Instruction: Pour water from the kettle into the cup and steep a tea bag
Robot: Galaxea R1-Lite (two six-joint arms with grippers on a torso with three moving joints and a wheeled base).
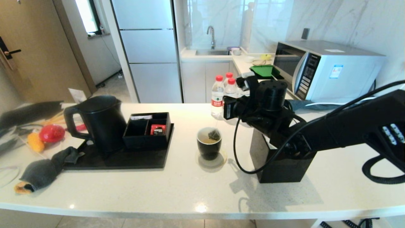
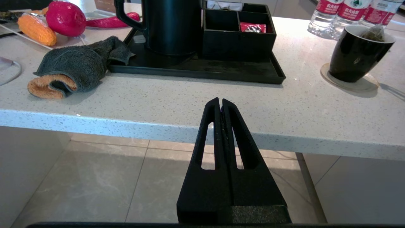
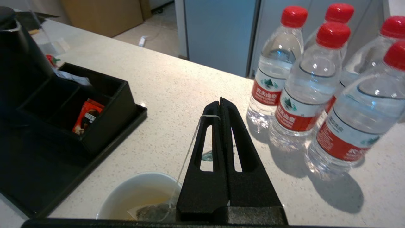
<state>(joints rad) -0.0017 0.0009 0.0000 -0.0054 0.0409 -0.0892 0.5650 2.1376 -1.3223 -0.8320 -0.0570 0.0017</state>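
Observation:
The matte black kettle [image 1: 98, 123] stands on a black tray [image 1: 126, 160] at the left. The glossy black cup [image 1: 208, 145] sits on a round coaster mid-counter and holds yellowish liquid. The grey-green tea bag [image 1: 214, 135] hangs in it, its top above the rim. My right gripper [image 1: 225, 109] hovers just above and behind the cup, shut on the tea bag's string [image 3: 207, 116], which runs down to the bag [image 3: 152, 212] in the cup [image 3: 126, 193]. My left gripper [image 2: 220, 101] is shut and empty, low before the counter's front edge, out of the head view.
A black compartment box [image 1: 147, 129] with a red packet [image 1: 157, 129] sits on the tray. Water bottles [image 1: 217, 95] stand behind the cup. A black tissue box [image 1: 278, 167] is under my right arm. A grey towel [image 1: 44, 171] and toy vegetables [image 1: 51, 133] lie left.

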